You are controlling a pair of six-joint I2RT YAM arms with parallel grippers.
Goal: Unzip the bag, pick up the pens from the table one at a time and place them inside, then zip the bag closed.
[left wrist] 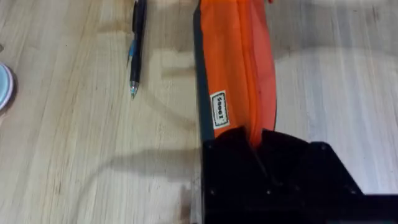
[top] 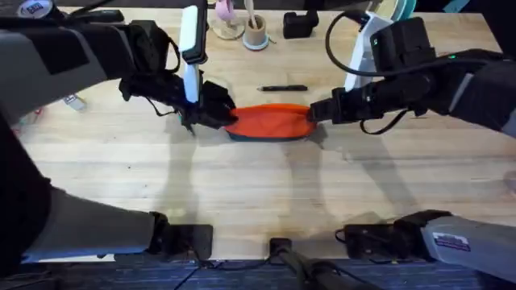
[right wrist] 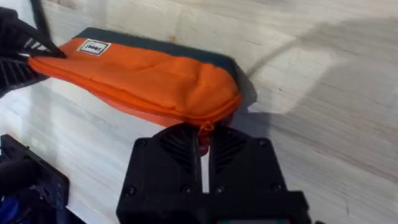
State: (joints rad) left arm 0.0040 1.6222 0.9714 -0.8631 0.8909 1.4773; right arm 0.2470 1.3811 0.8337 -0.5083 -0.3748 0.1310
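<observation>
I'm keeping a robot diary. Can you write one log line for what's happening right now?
stage: bag zipped | left gripper: shut on bag end | right gripper: shut on zipper pull | pen: on table behind bag

Dark floor (top: 242,274) lies below the near edge.

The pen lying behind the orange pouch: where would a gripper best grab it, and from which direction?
Judging by its pose, the pen lies flat and alone on the table, parallel to the bag. Probably grip mid-barrel, coming straight down from above, fingers closing across its thin width.
</observation>
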